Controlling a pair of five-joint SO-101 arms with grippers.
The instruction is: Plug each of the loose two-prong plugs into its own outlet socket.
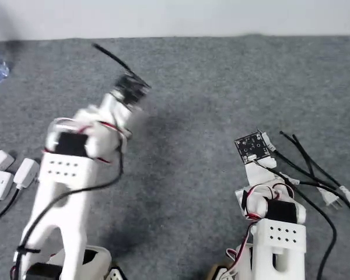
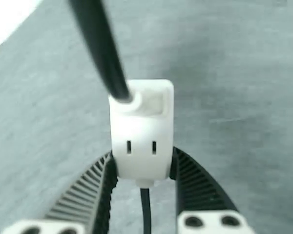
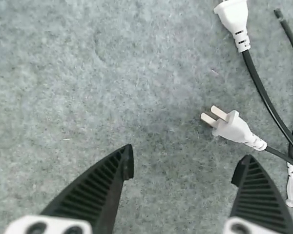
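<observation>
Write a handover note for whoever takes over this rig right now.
Left gripper: shut on a white outlet socket, held above the grey carpet; its two lower slots are empty.
Right gripper: open, hovering over the carpet beside a loose two-prong plug.
A second plug lies farther off; more white sockets lie at the far left of the high view.
Done: one socket picked up.
Left: one plug already in the held socket; grasp a plug and mate each remaining pair.

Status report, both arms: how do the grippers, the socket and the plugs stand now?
Left gripper shut on white socket. Right gripper open above loose plug, not touching it. Black cords lie beside that plug.
</observation>
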